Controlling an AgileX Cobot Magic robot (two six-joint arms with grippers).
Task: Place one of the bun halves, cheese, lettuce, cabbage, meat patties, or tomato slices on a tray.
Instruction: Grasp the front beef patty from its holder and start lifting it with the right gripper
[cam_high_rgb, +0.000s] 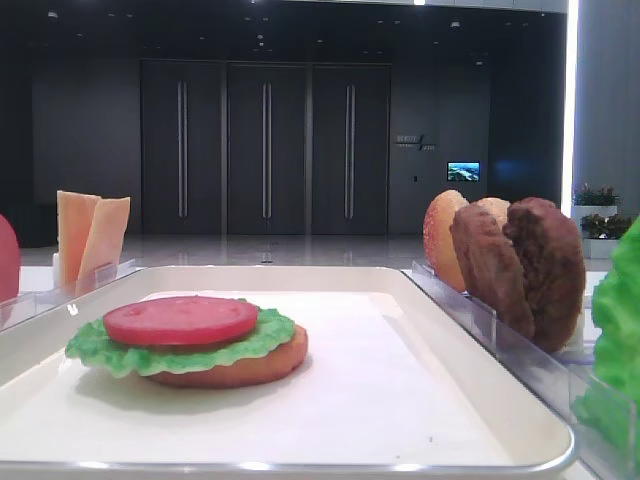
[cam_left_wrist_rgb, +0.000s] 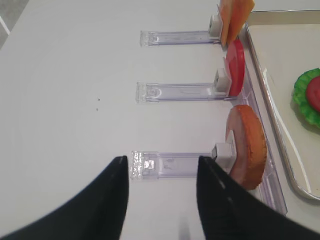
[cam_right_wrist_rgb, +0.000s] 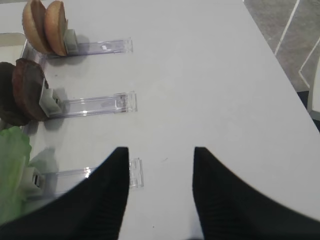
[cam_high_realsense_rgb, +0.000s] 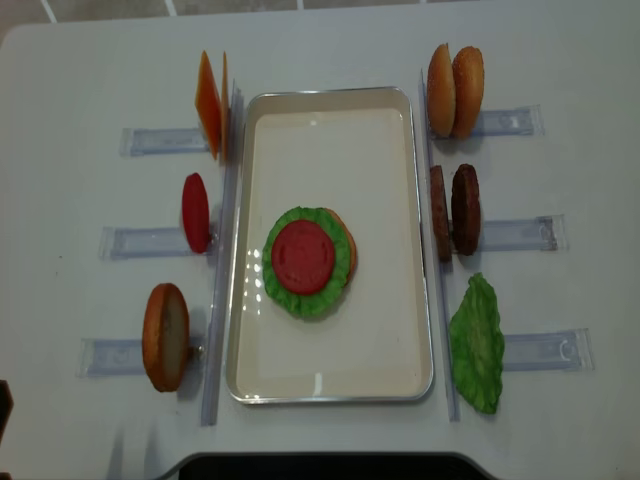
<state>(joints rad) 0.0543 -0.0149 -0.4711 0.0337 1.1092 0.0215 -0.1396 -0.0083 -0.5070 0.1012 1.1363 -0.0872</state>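
The white tray (cam_high_realsense_rgb: 330, 150) lies mid-table and holds a stack: a flat bun base (cam_high_realsense_rgb: 349, 245), ruffled lettuce (cam_high_realsense_rgb: 280, 290), and a tomato slice (cam_high_realsense_rgb: 302, 257) on top. Left of the tray, cheese (cam_high_realsense_rgb: 210, 118), a tomato slice (cam_left_wrist_rgb: 235, 67) and a bun half (cam_left_wrist_rgb: 247, 147) stand on edge in holders. On the right stand two bun halves (cam_right_wrist_rgb: 47, 25), two meat patties (cam_right_wrist_rgb: 22, 92) and a green lettuce leaf (cam_right_wrist_rgb: 10, 165). I make out no separate cabbage. My left gripper (cam_left_wrist_rgb: 162, 159) and right gripper (cam_right_wrist_rgb: 160, 149) hover open and empty over bare table, outboard of the holders.
Clear plastic holder rails (cam_high_realsense_rgb: 510, 235) run outward from both long sides of the tray. The table's right edge (cam_right_wrist_rgb: 280, 65) drops to a grey floor. A dark base (cam_high_realsense_rgb: 320, 465) sits at the near table edge.
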